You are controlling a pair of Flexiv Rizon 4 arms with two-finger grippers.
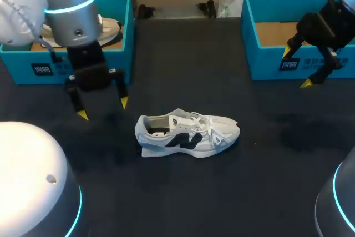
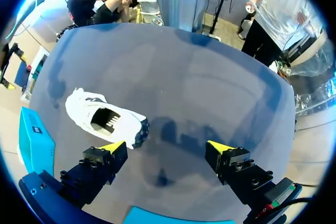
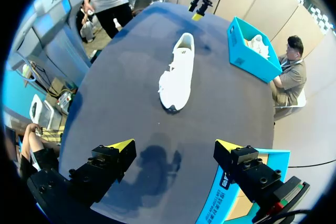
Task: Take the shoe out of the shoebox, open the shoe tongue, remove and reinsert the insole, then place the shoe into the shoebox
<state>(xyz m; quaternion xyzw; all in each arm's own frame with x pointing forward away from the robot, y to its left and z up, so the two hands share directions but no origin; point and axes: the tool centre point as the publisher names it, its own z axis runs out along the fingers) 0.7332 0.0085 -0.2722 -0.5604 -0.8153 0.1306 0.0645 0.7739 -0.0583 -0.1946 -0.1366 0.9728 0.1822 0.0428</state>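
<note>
From where I stand, the white lace-up trainer with the dark side mark [image 1: 188, 134] is out of its box and sits on its sole in the middle of the black table [image 1: 183, 70], well clear of every edge. Its long axis runs side to side, roughly parallel to the near edge. The heel and open collar point toward the left edge, and the toe points toward the right edge.

The left gripper [image 1: 104, 109] hangs above the table just off the heel end, a little toward the far-left corner. Its yellow-tipped fingers are spread wide and hold nothing. In the left wrist view the collar opening lies just ahead of one fingertip rather than between the two.

The right gripper [image 1: 296, 69] is farther off, up by the front wall of the open teal cardboard shoebox [image 1: 266, 62] at the far-right corner. It is likewise spread and empty, with the toe pointing its way.

A second teal shoebox [image 1: 55, 65] at the far-left corner holds another pale shoe [image 1: 108, 26].

The left arm is the nearer one, so I would judge it best placed to steady the heel. The laces and tongue lie toward the right arm's side.
</note>
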